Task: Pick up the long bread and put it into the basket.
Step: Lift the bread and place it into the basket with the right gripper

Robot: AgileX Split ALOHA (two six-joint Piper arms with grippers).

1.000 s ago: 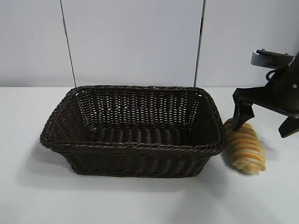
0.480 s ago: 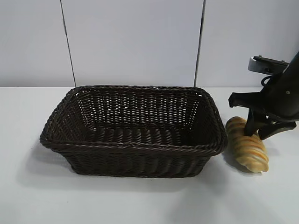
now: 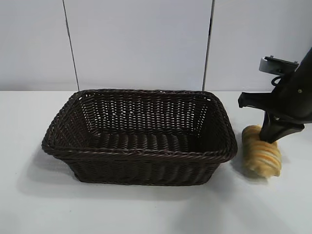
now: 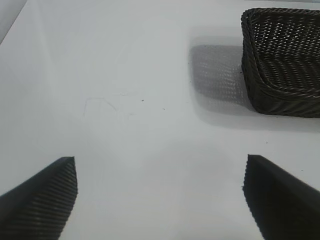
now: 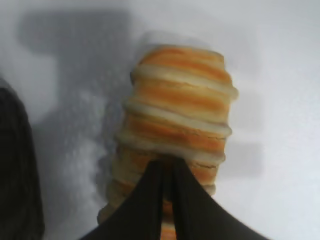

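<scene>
Now right gripper (image 3: 271, 139) pinched shut on the long bread (image 3: 262, 157), just right of the basket (image 3: 139, 155).
Left gripper (image 4: 160, 197) parked left of basket, jaws wide apart, holding nothing.

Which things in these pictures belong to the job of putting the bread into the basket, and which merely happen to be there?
Belonging to the job:
- long bread, pinched by the right gripper
- basket, nothing in it

Merely there:
- left gripper, open over the bare table
- panelled wall behind
</scene>
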